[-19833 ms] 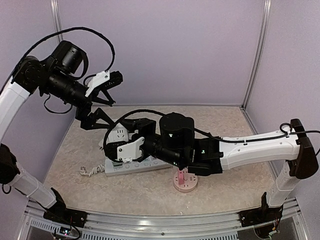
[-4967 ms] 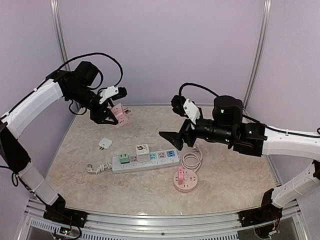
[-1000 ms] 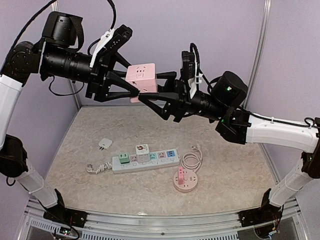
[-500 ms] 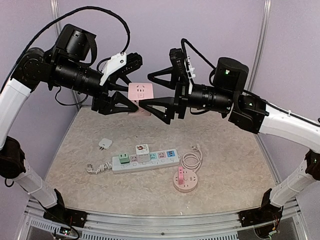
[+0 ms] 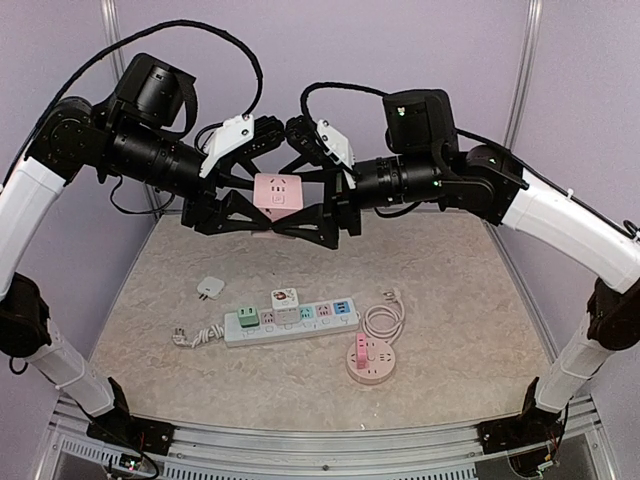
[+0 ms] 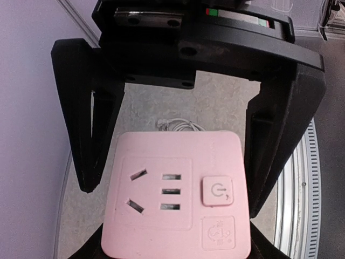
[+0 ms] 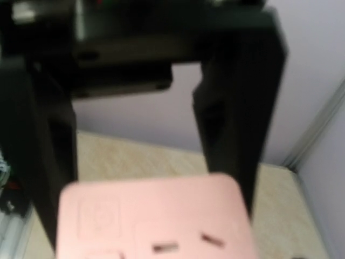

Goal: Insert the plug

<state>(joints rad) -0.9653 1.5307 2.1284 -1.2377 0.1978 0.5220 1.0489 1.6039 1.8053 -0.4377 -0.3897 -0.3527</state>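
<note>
A pink cube socket with a power button hangs in mid-air between both grippers. My left gripper is shut on its lower part; the cube fills the bottom of the left wrist view. My right gripper faces the left one, open, with its fingers on either side of the cube, close to its sides. In the blurred right wrist view the cube sits low, with the right gripper's fingers flanking it. The cube's prongs are hidden.
On the table below, a white power strip carries a green plug and a white cartoon plug. A small white adapter lies to its left. A round pink socket with a coiled cable sits to its right.
The right gripper has turned and closed in, so its fingers now straddle the cube. The left gripper has moved up a little and closed on the cube.
</note>
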